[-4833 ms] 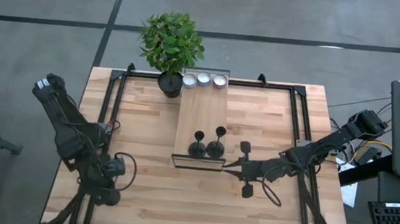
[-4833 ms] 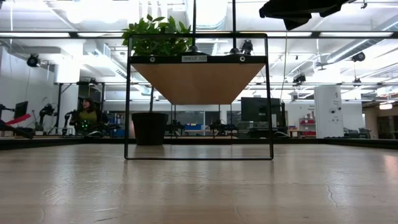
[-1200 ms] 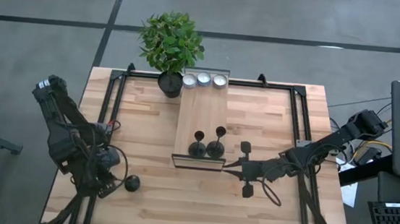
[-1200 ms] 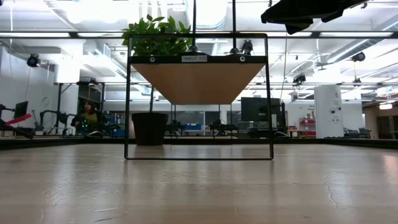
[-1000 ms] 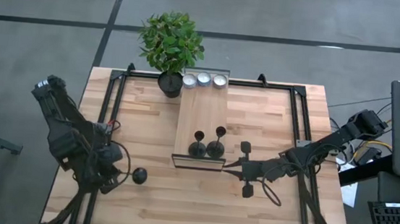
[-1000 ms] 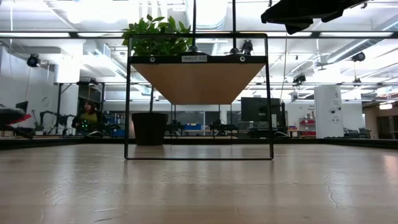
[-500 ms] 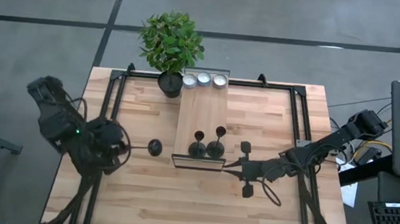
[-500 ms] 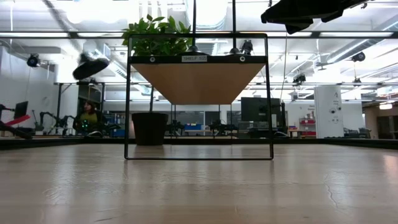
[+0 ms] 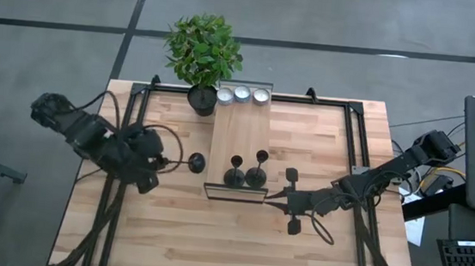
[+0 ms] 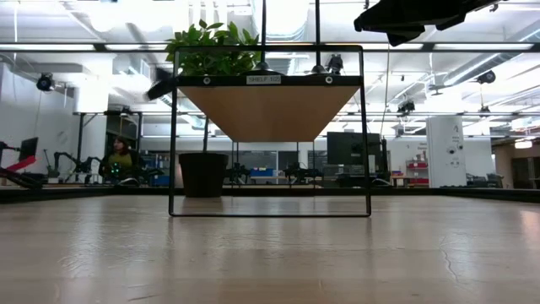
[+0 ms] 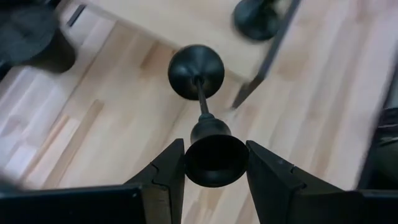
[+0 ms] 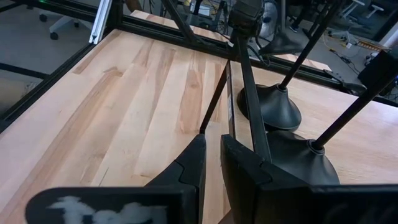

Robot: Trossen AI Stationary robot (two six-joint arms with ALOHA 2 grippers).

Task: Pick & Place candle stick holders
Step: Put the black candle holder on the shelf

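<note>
The left gripper has swung shelfward, jaws clamping a candle stick holder.

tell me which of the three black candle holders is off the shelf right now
The candle stick holder clamped by its cup in the left gripper, carried sideways just left of the shelf. The other two holders stand upright on the shelf's near end.

A light wooden table framed by black rails is seen from above. At its middle a raised wooden shelf on a thin black frame is stood on the tabletop. Two black candle stick holders are set side by side on the shelf's near end, and three tealights are lined up at its far end. Just beside the tealights, at the shelf's far left corner, a potted plant is placed.
</note>
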